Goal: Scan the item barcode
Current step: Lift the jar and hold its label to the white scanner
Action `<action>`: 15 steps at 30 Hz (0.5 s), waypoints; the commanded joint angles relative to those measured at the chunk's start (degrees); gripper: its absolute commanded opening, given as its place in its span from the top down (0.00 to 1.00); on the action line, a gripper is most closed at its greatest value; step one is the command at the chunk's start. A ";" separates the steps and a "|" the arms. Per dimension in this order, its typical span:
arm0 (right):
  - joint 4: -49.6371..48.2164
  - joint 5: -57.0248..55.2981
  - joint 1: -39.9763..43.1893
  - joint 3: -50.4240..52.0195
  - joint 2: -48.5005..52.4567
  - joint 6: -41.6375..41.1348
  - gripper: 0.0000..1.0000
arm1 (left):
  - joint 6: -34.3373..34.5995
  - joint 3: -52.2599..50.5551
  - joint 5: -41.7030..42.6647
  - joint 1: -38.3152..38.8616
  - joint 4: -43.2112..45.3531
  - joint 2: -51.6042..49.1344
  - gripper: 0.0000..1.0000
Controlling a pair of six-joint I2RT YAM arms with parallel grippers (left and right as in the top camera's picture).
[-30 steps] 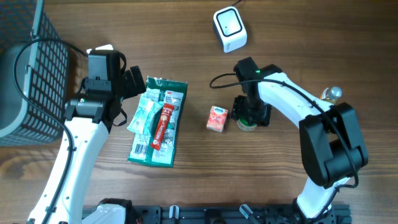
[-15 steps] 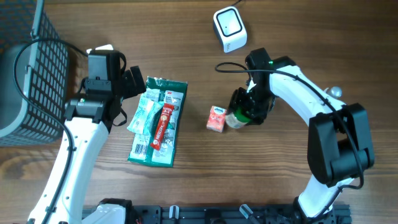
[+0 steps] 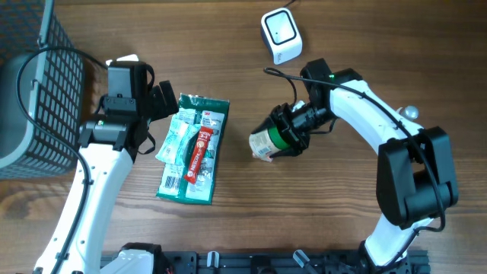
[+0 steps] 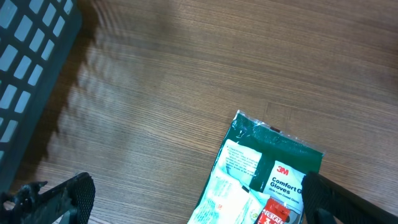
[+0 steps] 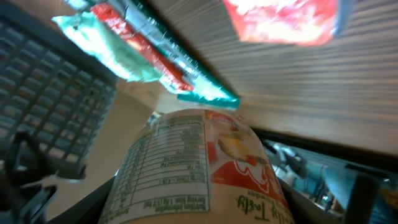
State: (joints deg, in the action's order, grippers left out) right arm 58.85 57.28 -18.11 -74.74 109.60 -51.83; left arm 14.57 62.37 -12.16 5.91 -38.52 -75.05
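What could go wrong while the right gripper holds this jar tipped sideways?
The right gripper holds the jar around its sides, but it may slip and drop onto the red carton beneath. It points away from the scanner, so the barcode may never face it.

Bright even light, soft shadows, bottle (image 5: 199,168) blurred close up

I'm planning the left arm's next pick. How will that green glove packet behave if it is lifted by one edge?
Probably floppy: the glove packet lies flat and looks like thin film around soft gloves, so it would likely sag and fold. Its wrap looks glossy in the left wrist view, so it may slip. It seems light and has no round side to roll on.
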 commanded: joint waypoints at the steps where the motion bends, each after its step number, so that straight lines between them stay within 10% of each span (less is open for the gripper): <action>1: -0.35 4.79 0.09 -1.31 -2.10 -1.07 0.50 | 0.90 0.66 -0.33 -0.24 0.17 0.15 0.00; 15: -0.07 -32.30 0.02 -1.31 -2.10 -0.59 0.53 | 0.90 0.66 -0.33 -0.24 0.17 0.15 0.00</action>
State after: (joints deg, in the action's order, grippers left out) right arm 58.67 38.11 -18.11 -74.74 109.60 -52.47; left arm 14.57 62.37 -12.16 5.91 -38.52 -75.05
